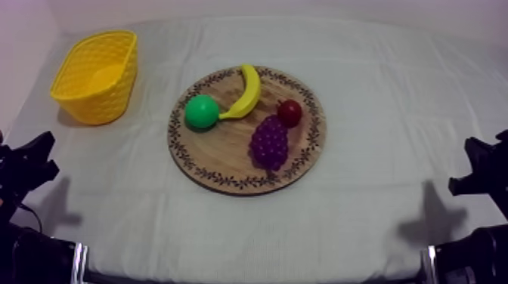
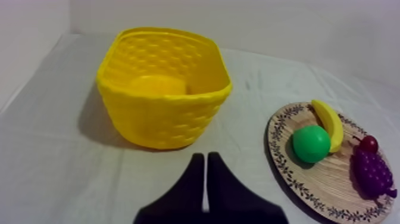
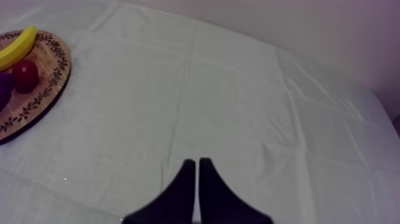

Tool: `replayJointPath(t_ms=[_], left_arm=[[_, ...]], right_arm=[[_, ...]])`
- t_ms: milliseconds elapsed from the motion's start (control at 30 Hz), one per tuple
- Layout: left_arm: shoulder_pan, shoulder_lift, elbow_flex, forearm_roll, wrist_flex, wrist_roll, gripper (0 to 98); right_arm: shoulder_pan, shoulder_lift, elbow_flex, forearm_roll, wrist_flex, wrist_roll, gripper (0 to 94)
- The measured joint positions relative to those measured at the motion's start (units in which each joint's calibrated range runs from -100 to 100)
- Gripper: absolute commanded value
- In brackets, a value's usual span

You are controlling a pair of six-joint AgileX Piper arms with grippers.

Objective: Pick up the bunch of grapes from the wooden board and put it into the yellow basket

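Observation:
The purple bunch of grapes (image 1: 270, 141) lies on the right half of the round wooden board (image 1: 224, 155), just below a small red fruit (image 1: 289, 112). The yellow basket (image 1: 94, 75) stands at the table's far left with nothing in it. My left gripper (image 1: 36, 158) is raised at the left edge, well short of the basket. In the left wrist view its fingers (image 2: 205, 157) lie together as a narrow wedge, facing the basket (image 2: 163, 89), with the grapes (image 2: 372, 173) off on the board. My right gripper (image 3: 196, 161) is also shut on nothing, far from the board (image 3: 36, 89).
A banana (image 1: 246, 92) and a round green fruit (image 1: 202, 112) share the board's upper left part. Bare cloth stretches between the board and both arms, and across the table's right side. My right arm (image 1: 480, 170) sits low at the right edge.

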Motion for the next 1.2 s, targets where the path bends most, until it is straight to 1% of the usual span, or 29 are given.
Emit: replayJointPath(t_ms=[67, 200, 433, 567, 700, 933, 1133, 1200], left_arm=[[-0.18, -0.19, 0.32, -0.18, -0.48, 0.19, 0.0], [-0.21, -0.19, 0.33, -0.18, -0.76, 1.59, 0.0], [-0.14, -0.19, 0.33, -0.18, -0.77, 1.63, 0.0], [0.91, -0.19, 0.33, -0.18, -0.77, 1.32, 0.0], [2.86, -0.19, 0.33, -0.18, -0.77, 0.62, 0.0], [8.10, -0.17, 0.09, -0.15, -1.14, -1.76, 0.0], [11.85, 2.70, 0.00, 0.25, -4.05, -2.14, 0.0], [12.80, 5.21, -0.26, 0.29, -5.56, -1.68, 0.0]], right_arm=[[0.00, 0.00, 0.00, 0.00, 0.00, 0.00, 0.3], [0.00, 0.00, 0.00, 0.00, 0.00, 0.00, 0.3], [0.00, 0.00, 0.00, 0.00, 0.00, 0.00, 0.3], [0.00, 0.00, 0.00, 0.00, 0.00, 0.00, 0.3], [0.00, 0.00, 0.00, 0.00, 0.00, -0.04, 0.3], [0.00, 0.00, 0.00, 0.00, 0.00, 0.05, 0.3], [0.00, 0.00, 0.00, 0.00, 0.00, 0.05, 0.3], [0.00, 0.00, 0.00, 0.00, 0.00, 0.05, 0.3]])
